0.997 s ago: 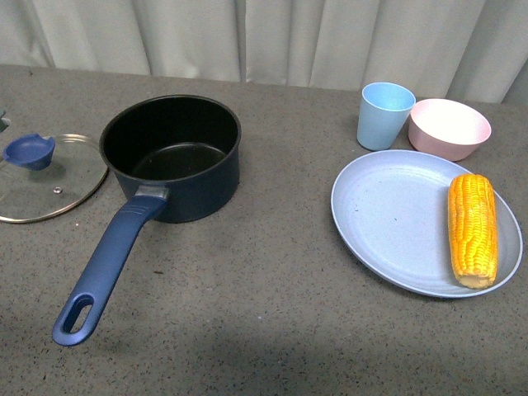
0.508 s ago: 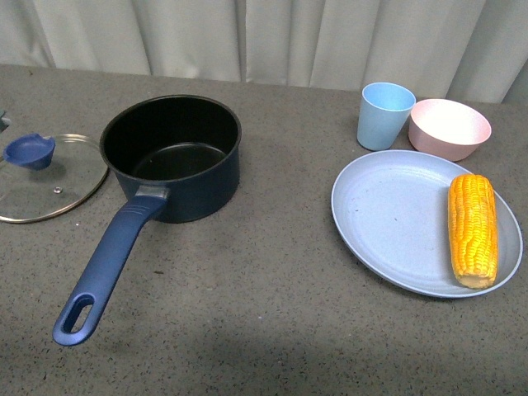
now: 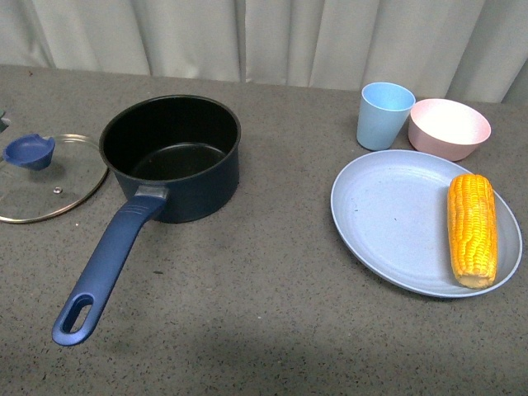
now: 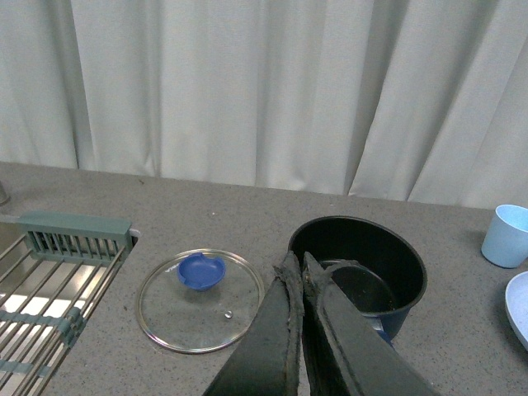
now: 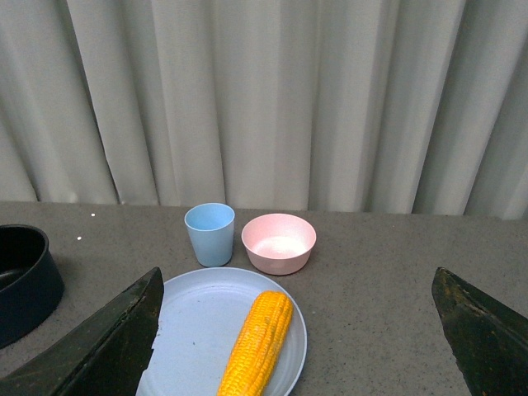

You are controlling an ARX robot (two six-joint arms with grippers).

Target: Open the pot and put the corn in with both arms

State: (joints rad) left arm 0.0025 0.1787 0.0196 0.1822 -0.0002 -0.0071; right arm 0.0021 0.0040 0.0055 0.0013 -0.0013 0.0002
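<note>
The left claw (image 4: pixel 299 262) is pressed shut, its two fingers meeting with nothing between them. Just beyond its tips the pot (image 4: pixel 359 264) stands open on the bench (image 3: pixel 264 272), its black inside bare. The glass lid (image 4: pixel 200 299) with its blue knob lies flat on the bench, also ahead of that claw and just beside the pot. The right claw (image 5: pixel 297 280) gapes wide and has hold of nothing. The corn (image 5: pixel 257 342) lies ahead of it, in line with the gap between its fingers, on a pale blue plate (image 5: pixel 190 330). Farther from the claw, past the plate, a blue cup (image 5: pixel 209 233) and a pink bowl (image 5: pixel 279 242) stand side by side.
</note>
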